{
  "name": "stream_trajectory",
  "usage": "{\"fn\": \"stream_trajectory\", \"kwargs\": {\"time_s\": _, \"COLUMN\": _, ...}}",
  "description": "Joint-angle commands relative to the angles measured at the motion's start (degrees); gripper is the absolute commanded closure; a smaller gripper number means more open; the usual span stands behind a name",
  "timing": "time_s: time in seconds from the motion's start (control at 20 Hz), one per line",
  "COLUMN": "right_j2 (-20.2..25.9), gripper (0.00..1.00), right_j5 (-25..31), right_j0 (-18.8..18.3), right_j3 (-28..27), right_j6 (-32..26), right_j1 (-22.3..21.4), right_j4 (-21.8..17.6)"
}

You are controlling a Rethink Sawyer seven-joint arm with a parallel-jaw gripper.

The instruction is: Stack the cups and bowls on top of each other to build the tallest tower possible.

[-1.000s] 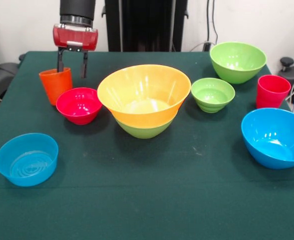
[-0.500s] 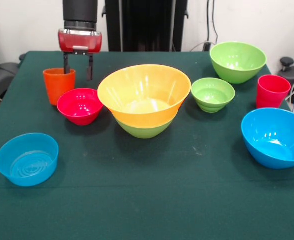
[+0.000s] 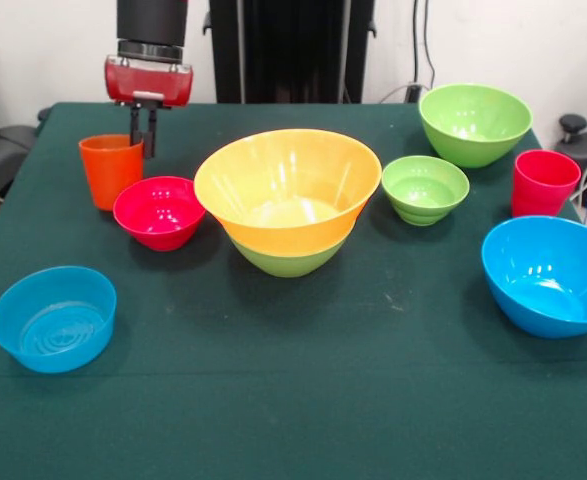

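The gripper [image 3: 143,135] hangs over the table's [image 3: 303,400] far left corner, its two thin black fingers [image 3: 150,132] drawn close together and pinching the right rim of the orange cup [image 3: 109,170], a smooth tapered plastic tumbler standing upright. Just beside the cup, toward the near edge, sits the small red bowl [image 3: 159,212], round and glossy. At the middle the wide orange bowl [image 3: 286,190], flared and shiny, rests nested in a green bowl [image 3: 288,259] whose rounded bottom alone shows below it. A small green bowl [image 3: 425,189] with stepped rings inside stands to its right. A big green bowl [image 3: 474,122] sits at the far right corner, and the red cup [image 3: 544,183] by the right edge. The big blue bowl [image 3: 548,274] lies at the right edge, the small blue bowl [image 3: 54,318], ridged within, near the left edge. The table wears a matte dark green cloth
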Motion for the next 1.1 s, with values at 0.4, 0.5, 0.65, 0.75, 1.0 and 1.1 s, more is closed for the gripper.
{"fn": "stream_trajectory", "kwargs": {"time_s": 0.4, "right_j2": 6.96, "gripper": 1.00, "right_j5": 14.54, "right_j0": 3.72, "right_j3": 1.10, "right_j6": 3.07, "right_j1": -8.86, "right_j4": 0.29}}
{"fn": "stream_trajectory", "kwargs": {"time_s": 0.5, "right_j2": 18.25, "gripper": 1.00, "right_j5": 25.33, "right_j0": -4.85, "right_j3": 6.34, "right_j6": -2.04, "right_j1": -15.30, "right_j4": 2.36}}
{"fn": "stream_trajectory", "kwargs": {"time_s": 0.65, "right_j2": 30.01, "gripper": 1.00, "right_j5": 38.03, "right_j0": -14.13, "right_j3": 11.37, "right_j6": -12.93, "right_j1": -21.63, "right_j4": 12.59}}
{"fn": "stream_trajectory", "kwargs": {"time_s": 0.75, "right_j2": 32.12, "gripper": 1.00, "right_j5": 41.75, "right_j0": -15.31, "right_j3": 12.31, "right_j6": -15.71, "right_j1": -24.28, "right_j4": 16.59}}
{"fn": "stream_trajectory", "kwargs": {"time_s": 1.0, "right_j2": 32.16, "gripper": 1.00, "right_j5": 49.68, "right_j0": -13.74, "right_j3": 12.71, "right_j6": -16.37, "right_j1": -28.38, "right_j4": 22.35}}
{"fn": "stream_trajectory", "kwargs": {"time_s": 1.1, "right_j2": 32.68, "gripper": 1.00, "right_j5": 55.80, "right_j0": -13.63, "right_j3": 13.05, "right_j6": -16.32, "right_j1": -29.88, "right_j4": 25.79}}
